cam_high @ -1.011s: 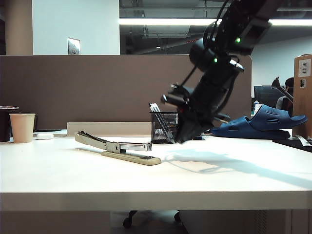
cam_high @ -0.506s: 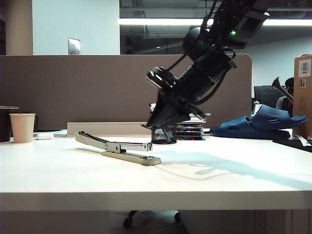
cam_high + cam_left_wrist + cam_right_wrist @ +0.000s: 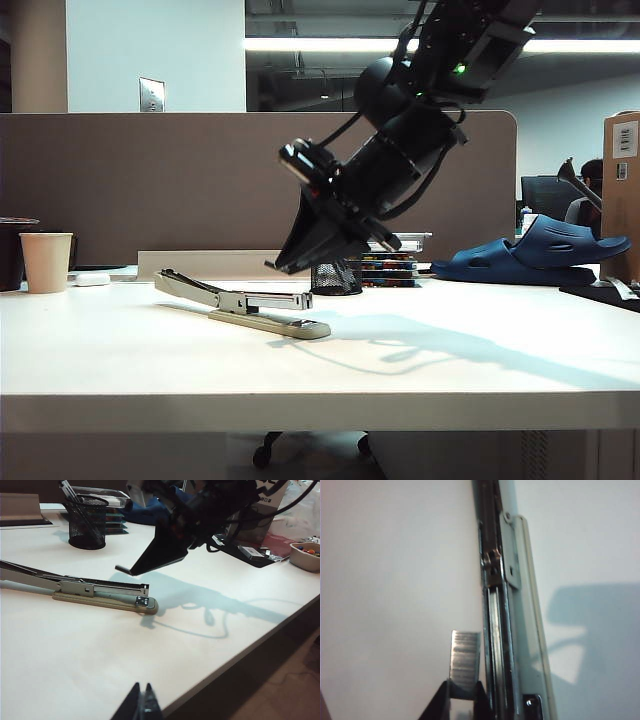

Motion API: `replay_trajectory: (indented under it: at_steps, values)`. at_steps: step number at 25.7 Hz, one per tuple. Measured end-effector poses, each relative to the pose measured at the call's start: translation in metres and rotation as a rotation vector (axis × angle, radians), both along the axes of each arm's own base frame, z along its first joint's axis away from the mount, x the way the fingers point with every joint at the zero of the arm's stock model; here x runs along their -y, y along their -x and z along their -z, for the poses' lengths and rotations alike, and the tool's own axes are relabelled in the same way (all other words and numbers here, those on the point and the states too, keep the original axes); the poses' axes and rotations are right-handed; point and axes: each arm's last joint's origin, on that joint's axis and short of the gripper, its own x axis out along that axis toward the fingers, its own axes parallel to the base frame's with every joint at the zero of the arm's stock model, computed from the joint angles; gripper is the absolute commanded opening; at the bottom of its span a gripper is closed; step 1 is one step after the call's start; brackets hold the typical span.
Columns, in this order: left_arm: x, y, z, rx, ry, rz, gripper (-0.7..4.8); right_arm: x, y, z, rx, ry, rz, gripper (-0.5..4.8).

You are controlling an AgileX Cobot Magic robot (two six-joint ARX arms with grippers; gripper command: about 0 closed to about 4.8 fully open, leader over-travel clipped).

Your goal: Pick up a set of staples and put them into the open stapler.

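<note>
Two jaws of the right gripper (image 3: 463, 700) pinched on the set of staples (image 3: 465, 659), the grey bar sticking out past the fingertips. Hanging in the air just above the stapler (image 3: 243, 302), near its silver front end, not touching it in the exterior view. Seen in the right wrist view just beside the open magazine channel, lying along its length but not in it. Right gripper (image 3: 285, 262) pointing down and toward the left of the exterior view, well over the stapler's front half now; a second ago farther right, by the black mesh pen cup (image 3: 335, 277), and steeper. Staples (image 3: 123, 569) visible from the left wrist view as a small dark tab at the tip of the right gripper (image 3: 131, 570), above the stapler (image 3: 85, 587).

Left gripper (image 3: 140, 706) low at the near edge of the white tabletop (image 3: 480, 370), fingertips together, holding nothing, well apart from the stapler. Stapler flat on the tabletop, arm raised at a slant toward the back, same place as before. Paper cup (image 3: 46, 261) at the far left, blue sandals (image 3: 540, 255) at the far right, both unmoved.
</note>
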Motion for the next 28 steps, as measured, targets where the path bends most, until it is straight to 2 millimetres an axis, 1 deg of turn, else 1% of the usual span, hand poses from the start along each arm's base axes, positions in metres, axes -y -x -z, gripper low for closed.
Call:
replay_trajectory:
  at_steps: [2, 7, 26, 28]
  values:
    - [0.0000, 0.0000, 0.0000, 0.000, 0.000, 0.000, -0.06, -0.0007, -0.0003, 0.0049, -0.004, 0.018, 0.001, -0.06]
    - [0.0000, 0.0000, -0.0001, 0.001, 0.000, 0.000, -0.06, -0.0012, -0.0011, 0.0097, 0.015, 0.065, 0.023, -0.06]
    - [0.0000, 0.0000, 0.0000, 0.000, 0.000, 0.000, -0.06, -0.0032, 0.0007, 0.0110, 0.027, 0.106, 0.043, -0.04]
    - [0.0000, 0.0000, 0.0000, 0.000, 0.000, 0.000, -0.06, -0.0032, 0.0008, 0.0111, 0.025, 0.107, 0.043, 0.28]
